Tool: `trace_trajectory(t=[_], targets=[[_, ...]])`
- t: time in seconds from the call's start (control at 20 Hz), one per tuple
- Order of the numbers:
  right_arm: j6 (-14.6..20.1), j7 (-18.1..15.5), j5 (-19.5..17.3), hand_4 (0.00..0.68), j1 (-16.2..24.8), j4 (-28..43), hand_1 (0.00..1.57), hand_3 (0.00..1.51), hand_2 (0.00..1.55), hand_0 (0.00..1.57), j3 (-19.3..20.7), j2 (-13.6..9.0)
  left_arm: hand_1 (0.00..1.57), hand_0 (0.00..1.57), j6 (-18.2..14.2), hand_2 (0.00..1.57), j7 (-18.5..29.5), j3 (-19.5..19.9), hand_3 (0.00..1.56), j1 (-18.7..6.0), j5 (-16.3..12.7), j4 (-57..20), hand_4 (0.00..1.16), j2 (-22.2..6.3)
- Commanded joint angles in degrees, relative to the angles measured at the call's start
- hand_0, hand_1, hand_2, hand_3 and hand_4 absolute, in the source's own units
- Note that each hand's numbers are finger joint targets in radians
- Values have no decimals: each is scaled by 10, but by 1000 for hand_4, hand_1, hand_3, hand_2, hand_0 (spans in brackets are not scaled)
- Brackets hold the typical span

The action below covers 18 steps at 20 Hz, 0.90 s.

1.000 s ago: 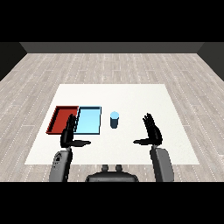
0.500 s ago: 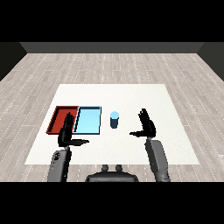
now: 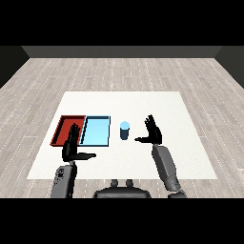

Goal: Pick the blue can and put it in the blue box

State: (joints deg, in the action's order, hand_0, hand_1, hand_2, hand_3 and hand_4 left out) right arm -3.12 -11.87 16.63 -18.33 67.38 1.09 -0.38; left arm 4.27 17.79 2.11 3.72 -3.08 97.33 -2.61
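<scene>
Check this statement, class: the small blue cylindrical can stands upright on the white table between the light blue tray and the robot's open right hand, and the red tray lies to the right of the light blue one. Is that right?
One detail is wrong. In the head view the red tray lies to the left of the light blue tray, not the right. The rest holds: the small blue cylindrical can stands upright on the white table, between the light blue tray and the open right hand.

The robot has two grey forearms, boxy, with flat sides and edges. Each ends in a black hand with thin fingers and a thumb: the left hand [image 3: 71,145] and the right hand [image 3: 153,134] (both look alike).
</scene>
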Motion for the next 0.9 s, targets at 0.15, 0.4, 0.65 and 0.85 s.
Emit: trace_trajectory(t=[0.15, 0.4, 0.65, 0.85], targets=[[36, -93, 21, 0, -79, -168, 0, 0, 0, 0, -32, 4, 0, 0, 9, 0, 11, 18, 0, -30, -6, -33, 0, -11], [56, -76, 68, 0, -68, -140, 0, 0, 0, 0, -92, 4, 0, 0, -8, 0, 0, 0, 0, -17, 7, -18, 0, 8], [36, -131, 95, 0, -124, -252, 0, 0, 0, 0, -89, 4, 0, 0, -5, 0, 11, -1, 0, 8, 5, -5, 0, 10], [85, -147, 111, 0, -114, -241, 0, 0, 0, 0, -169, 4, 0, 0, 11, 0, -23, 26, 0, -17, -20, -4, 0, -14]])
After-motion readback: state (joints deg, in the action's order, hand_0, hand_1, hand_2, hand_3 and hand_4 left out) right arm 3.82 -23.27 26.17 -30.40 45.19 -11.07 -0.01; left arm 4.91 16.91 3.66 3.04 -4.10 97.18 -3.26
